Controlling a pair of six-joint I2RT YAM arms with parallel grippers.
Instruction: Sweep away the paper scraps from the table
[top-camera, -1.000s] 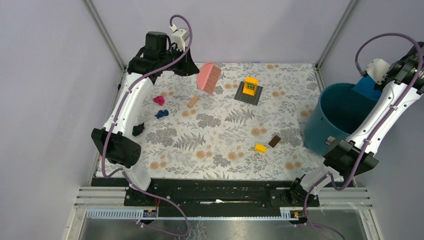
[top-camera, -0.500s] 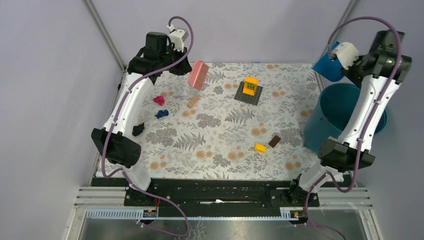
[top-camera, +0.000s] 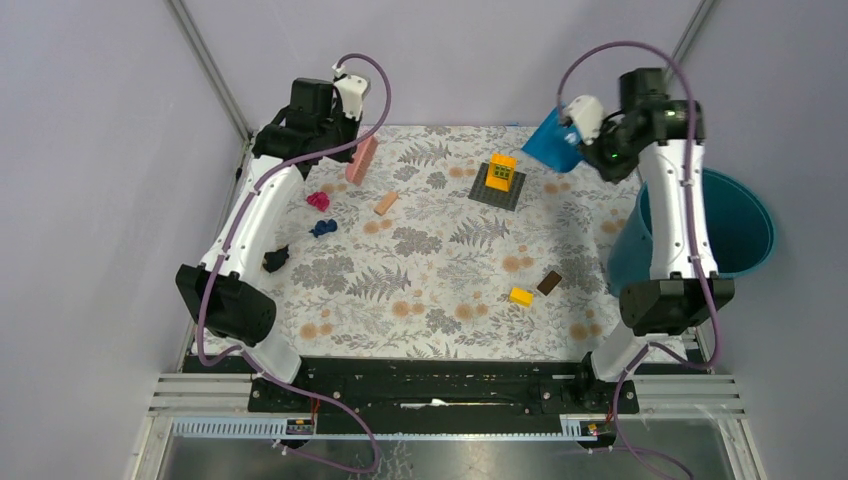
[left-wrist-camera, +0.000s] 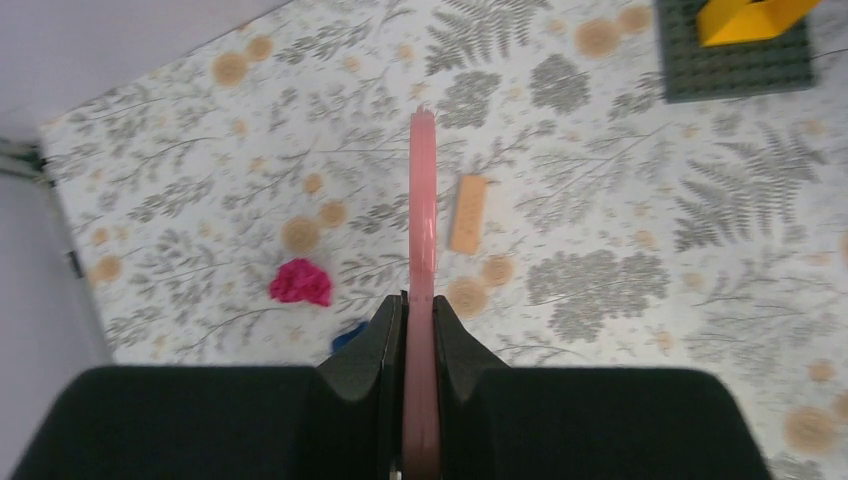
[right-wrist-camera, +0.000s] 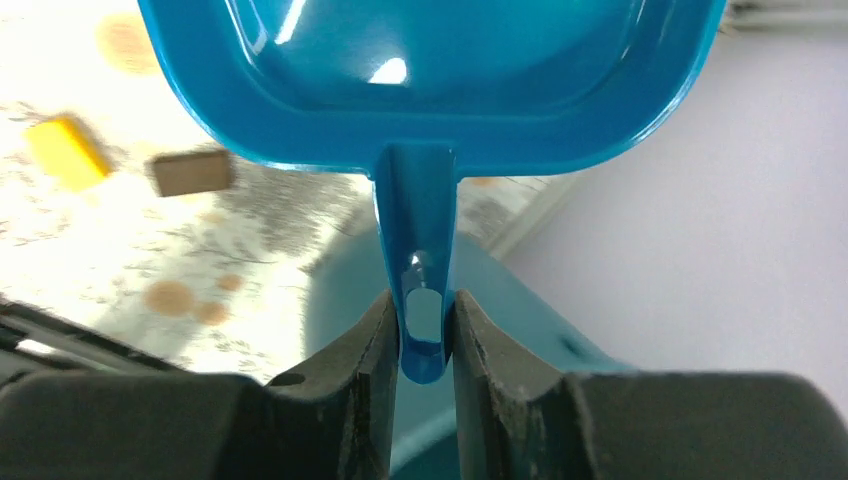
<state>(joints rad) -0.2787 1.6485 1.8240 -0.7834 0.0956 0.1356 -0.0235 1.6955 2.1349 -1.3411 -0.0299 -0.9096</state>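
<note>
Three paper scraps lie at the table's (top-camera: 450, 300) left side: a magenta wad (top-camera: 319, 200), a dark blue wad (top-camera: 322, 228) and a black wad (top-camera: 276, 259). My left gripper (top-camera: 345, 150) is shut on a pink brush (top-camera: 361, 160), held edge-on above the far left of the table. In the left wrist view the brush (left-wrist-camera: 422, 260) points away, with the magenta wad (left-wrist-camera: 299, 282) to its left and the blue wad (left-wrist-camera: 346, 335) partly hidden by a finger. My right gripper (top-camera: 592, 135) is shut on the handle of a blue dustpan (top-camera: 553, 143), raised above the table's far right; the pan (right-wrist-camera: 430, 80) looks empty.
A round teal bucket (top-camera: 745, 235) stands off the right edge, below the right arm. A yellow block on a grey baseplate (top-camera: 499, 180) sits far centre. A wooden block (top-camera: 386, 203), a brown block (top-camera: 548, 282) and a yellow block (top-camera: 520, 296) lie on the cloth.
The right arm swung the dustpan from over the bucket leftward to above the table's far right. The left gripper turned the brush and moved it left, toward the scraps.
</note>
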